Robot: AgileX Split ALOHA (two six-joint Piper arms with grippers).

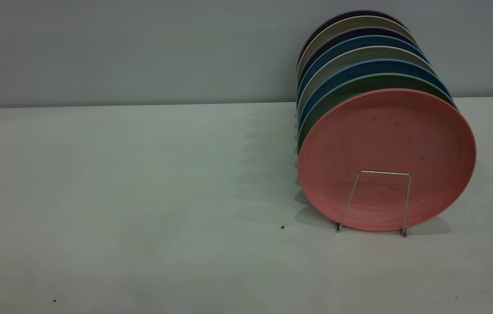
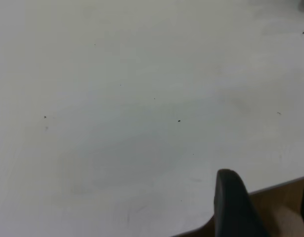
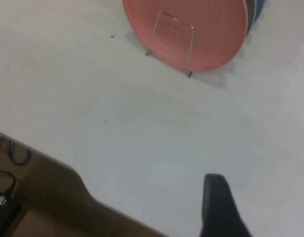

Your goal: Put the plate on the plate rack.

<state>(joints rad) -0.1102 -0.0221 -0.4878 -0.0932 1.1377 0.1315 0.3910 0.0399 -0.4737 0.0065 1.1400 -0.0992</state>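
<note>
The salmon-pink plate point(image 1: 385, 144) stands on edge in the front slot of the silver wire plate rack point(image 1: 407, 205), at the table's right, leaning back against the other plates. It also shows in the right wrist view point(image 3: 211, 29), behind the rack's front loop point(image 3: 191, 49). Neither gripper shows in the exterior view. My left gripper point(image 2: 268, 197) is open and empty over the table's near edge. My right gripper point(image 3: 263, 197) is open and empty above bare table, well short of the rack.
Several plates stand in the rack behind the pink one: a green plate point(image 1: 359, 85), blue plates point(image 1: 359, 67) and pale ones. The white table point(image 1: 141, 196) ends at a grey wall. The table's edge point(image 3: 82, 182) and cables point(image 3: 8, 177) show below.
</note>
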